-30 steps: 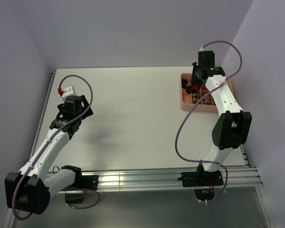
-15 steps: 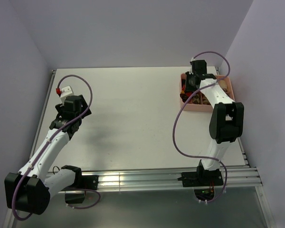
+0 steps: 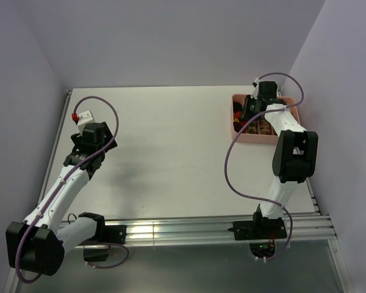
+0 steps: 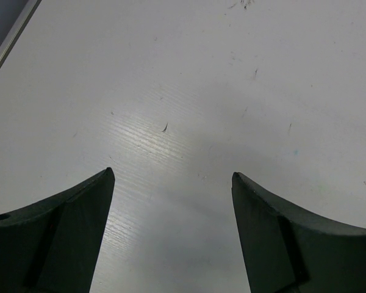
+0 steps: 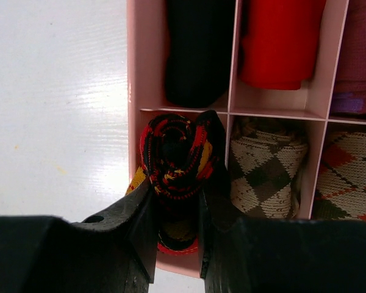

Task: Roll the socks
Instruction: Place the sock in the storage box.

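My right gripper [image 5: 175, 207] is shut on the rolled black-red-orange argyle sock [image 5: 174, 155], holding it in the near-left compartment of the pink divided box [image 5: 134, 91]. The tan-brown-cream argyle sock [image 5: 265, 174] sits rolled in the middle near compartment. The beige-brown-orange argyle sock [image 5: 348, 177] fills the near-right compartment. In the top view the right gripper [image 3: 251, 110] is over the box [image 3: 238, 134] at the table's far right. My left gripper [image 4: 171, 195] is open and empty above bare white table; it also shows in the top view [image 3: 85, 135] at the left.
Plain rolled socks fill the far compartments: black [image 5: 198, 49], red [image 5: 280, 39] and a purplish one [image 5: 360, 55]. A small white and red part [image 3: 84, 116] is mounted on my left gripper. Walls stand close at the left, back and right.
My right gripper has come down from above the box into its left side with the black-red-orange sock held in it. The left arm has not moved.
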Robot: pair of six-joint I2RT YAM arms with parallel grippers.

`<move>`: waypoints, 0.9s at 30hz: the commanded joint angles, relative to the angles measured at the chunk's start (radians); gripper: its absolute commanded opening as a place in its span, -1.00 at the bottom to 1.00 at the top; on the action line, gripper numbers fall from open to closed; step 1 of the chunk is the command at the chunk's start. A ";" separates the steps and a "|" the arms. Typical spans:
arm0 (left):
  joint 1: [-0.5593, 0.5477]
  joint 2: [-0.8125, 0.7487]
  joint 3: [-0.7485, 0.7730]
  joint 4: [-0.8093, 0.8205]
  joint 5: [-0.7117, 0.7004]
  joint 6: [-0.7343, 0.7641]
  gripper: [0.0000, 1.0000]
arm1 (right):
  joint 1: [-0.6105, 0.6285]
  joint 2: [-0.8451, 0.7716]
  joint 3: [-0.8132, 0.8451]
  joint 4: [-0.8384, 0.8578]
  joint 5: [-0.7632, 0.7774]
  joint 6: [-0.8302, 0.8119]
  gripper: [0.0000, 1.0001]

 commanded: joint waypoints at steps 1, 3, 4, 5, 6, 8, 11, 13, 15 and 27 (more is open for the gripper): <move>0.003 -0.005 0.013 0.018 -0.015 0.010 0.64 | -0.028 0.020 -0.003 -0.015 -0.117 0.010 -1.00; 0.001 -0.005 0.013 0.019 -0.013 0.010 0.64 | -0.030 0.042 0.008 -0.044 -0.129 0.007 -1.00; 0.001 -0.002 0.013 0.019 -0.010 0.009 0.64 | -0.028 0.055 0.017 -0.051 -0.132 0.005 -1.00; 0.003 -0.004 0.013 0.021 -0.010 0.009 0.64 | -0.028 0.062 0.018 -0.058 -0.131 0.008 -1.00; 0.003 -0.004 0.013 0.018 -0.010 0.009 0.64 | -0.030 0.068 0.023 -0.068 -0.134 0.008 -1.00; 0.003 -0.004 0.013 0.018 -0.013 0.007 0.64 | -0.030 0.088 0.026 -0.079 -0.131 0.011 -1.00; 0.003 -0.007 0.012 0.016 -0.016 0.007 0.64 | -0.030 0.108 0.029 -0.091 -0.106 0.022 -1.00; 0.003 -0.007 0.013 0.016 -0.016 0.007 0.64 | -0.030 0.120 0.037 -0.096 -0.088 0.028 -1.00; 0.003 -0.007 0.012 0.016 -0.016 0.009 0.64 | -0.031 0.134 0.052 -0.111 -0.076 0.036 -1.00; 0.003 -0.002 0.015 0.015 -0.024 0.007 0.64 | -0.014 0.171 0.094 -0.179 0.022 0.080 -0.41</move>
